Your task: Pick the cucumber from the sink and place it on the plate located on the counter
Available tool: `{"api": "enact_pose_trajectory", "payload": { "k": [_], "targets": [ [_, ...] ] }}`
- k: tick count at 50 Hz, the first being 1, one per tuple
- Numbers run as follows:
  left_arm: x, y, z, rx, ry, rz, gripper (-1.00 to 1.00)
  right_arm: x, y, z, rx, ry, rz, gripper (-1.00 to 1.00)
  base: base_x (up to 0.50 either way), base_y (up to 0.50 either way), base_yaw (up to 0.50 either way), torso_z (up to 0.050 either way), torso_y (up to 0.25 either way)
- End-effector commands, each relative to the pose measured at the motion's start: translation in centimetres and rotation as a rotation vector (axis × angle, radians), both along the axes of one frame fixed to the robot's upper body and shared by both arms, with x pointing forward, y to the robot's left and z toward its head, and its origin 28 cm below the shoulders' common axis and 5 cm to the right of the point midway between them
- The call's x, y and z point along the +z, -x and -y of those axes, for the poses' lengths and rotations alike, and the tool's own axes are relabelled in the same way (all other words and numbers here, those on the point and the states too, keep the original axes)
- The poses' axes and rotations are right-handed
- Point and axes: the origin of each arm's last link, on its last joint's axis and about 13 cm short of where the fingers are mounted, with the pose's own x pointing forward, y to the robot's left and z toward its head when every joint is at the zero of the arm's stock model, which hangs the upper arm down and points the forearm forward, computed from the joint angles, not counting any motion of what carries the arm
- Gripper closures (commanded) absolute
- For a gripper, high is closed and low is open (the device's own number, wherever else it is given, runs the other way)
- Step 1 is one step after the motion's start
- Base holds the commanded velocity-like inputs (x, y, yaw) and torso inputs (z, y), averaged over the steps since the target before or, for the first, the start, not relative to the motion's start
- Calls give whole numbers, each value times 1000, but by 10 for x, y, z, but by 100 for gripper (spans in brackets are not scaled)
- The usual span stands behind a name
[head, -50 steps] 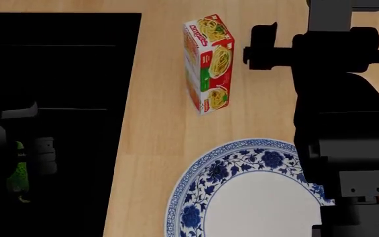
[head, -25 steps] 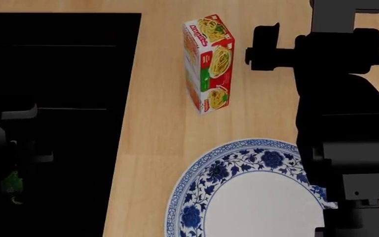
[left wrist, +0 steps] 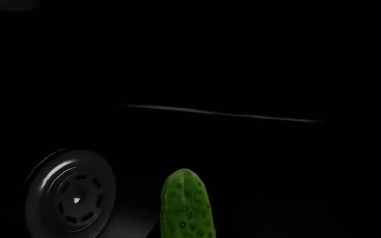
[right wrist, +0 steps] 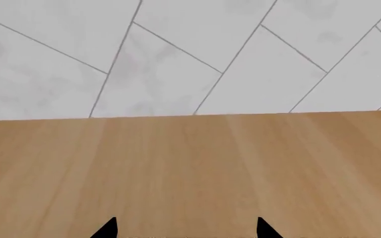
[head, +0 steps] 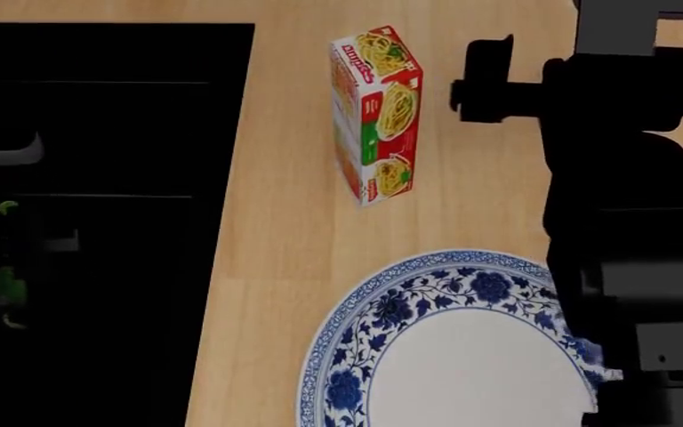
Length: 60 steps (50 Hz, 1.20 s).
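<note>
Lifting the cucumber up out of the sink, with the left gripper now sitting farther back in the basin than a second ago and only slivers of green showing beside it at the far left in the head view. Probably clamping the cucumber, since it is standing on end close to the wrist camera above the round drain, though the fingers themselves are lost in the dark and their gap cannot be told. Holding the right gripper idle over the bare counter, tips spread wide, drifting slightly right. Still needing a carry rightward past the noodle box to the plate at near right.
</note>
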Motion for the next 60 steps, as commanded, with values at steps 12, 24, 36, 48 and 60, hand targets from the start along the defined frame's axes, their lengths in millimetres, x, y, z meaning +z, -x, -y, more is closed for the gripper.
{"api": "enact_pose_trajectory", "payload": {
  "k": [12,24,36,48,60],
  "targets": [
    [39,46,-2,-207,-10,99,100,16,22,23,-35,-15,46,-100,0,0,0,0,0],
    [58,66,1,-340,-11,121,100,25,57,50,-90,-2,70,-100,0,0,0,0,0],
    [68,77,6,-415,-20,144,100,26,87,74,-148,-10,84,-100,0,0,0,0,0],
    [81,90,20,-520,-27,168,100,20,114,96,-222,-49,90,-100,0,0,0,0,0],
    [100,111,35,-712,-47,197,100,23,131,107,-269,-57,101,-100,0,0,0,0,0]
  ]
}}
